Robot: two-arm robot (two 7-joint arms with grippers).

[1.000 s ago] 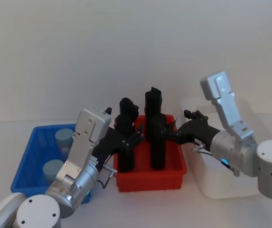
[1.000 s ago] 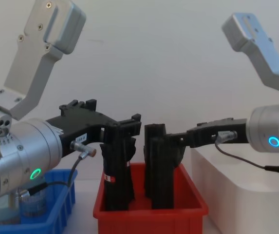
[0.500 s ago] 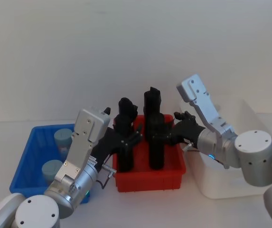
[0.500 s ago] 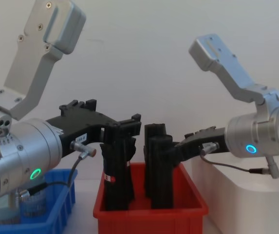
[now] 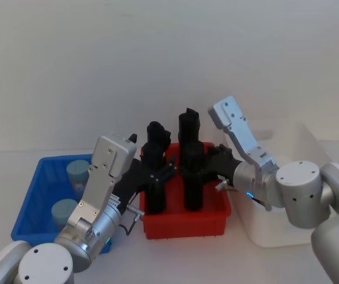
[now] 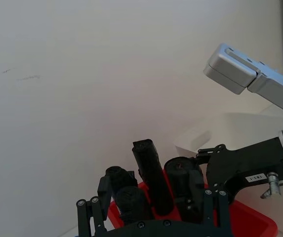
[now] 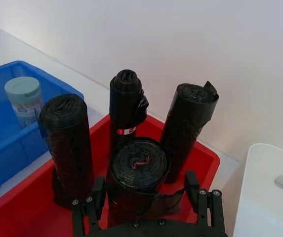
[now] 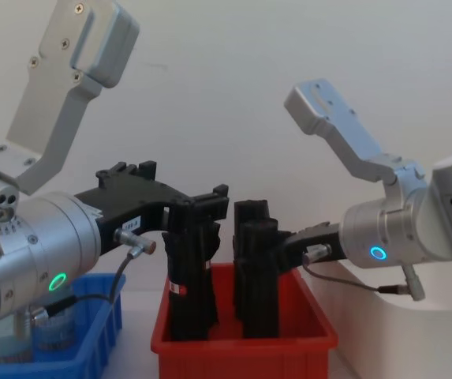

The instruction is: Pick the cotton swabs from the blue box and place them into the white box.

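1. On the pale worktop (image 5: 187, 260), left to right: blue box (image 5: 39, 183), red bin (image 5: 187, 226), white box (image 5: 287, 231), walls just beside one another. Bare worktop in front, plain wall behind.
2. Crowded over the red bin: both arms in from either side, among upright black rolls (image 5: 190, 163). More open room above the blue box's left part.
3. Blue box low-walled, ribbed, bright plastic. White box taller, smooth, faintly translucent. Rolls of wrinkled black film.
4. In the blue box, toward its red-bin side: the cotton swabs (image 5: 78, 171), two clear tubs with round grey-blue lids, standing upright, well apart from the white box.
5. Jaws of the left gripper (image 6: 153, 205) spread wide, holding nothing, just beside a roll's top.
6. Jaws of the right gripper (image 7: 143, 185) released, straddling one roll. Contact with it impossible to tell.
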